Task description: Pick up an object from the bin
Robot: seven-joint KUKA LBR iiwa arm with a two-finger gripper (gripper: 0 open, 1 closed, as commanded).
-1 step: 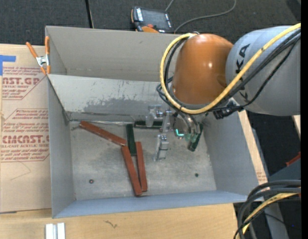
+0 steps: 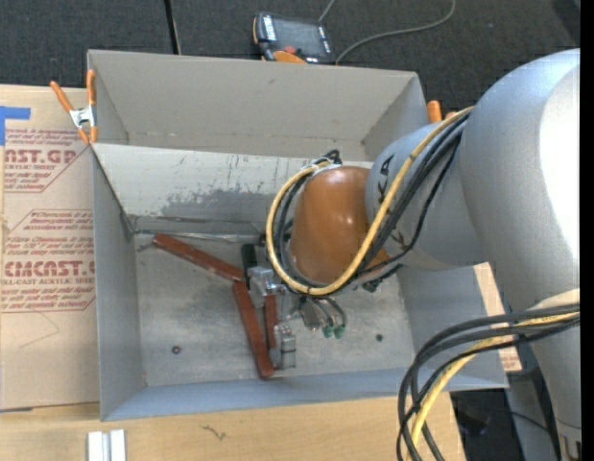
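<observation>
Rust-brown bent strip (image 2: pixel 196 256) lies just beside the tool (image 2: pixel 282 339), whose grip I cannot tell.

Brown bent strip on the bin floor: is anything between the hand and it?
Nothing visible does. The hand is down right beside the lower leg of the brown bent strip, near the front wall of the bin.

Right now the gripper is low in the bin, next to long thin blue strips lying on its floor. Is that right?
Not quite. The strips are reddish-brown, not blue, as the camera view shows. The rest holds: the gripper is low in the bin, next to the long thin strips lying on its floor.
</observation>
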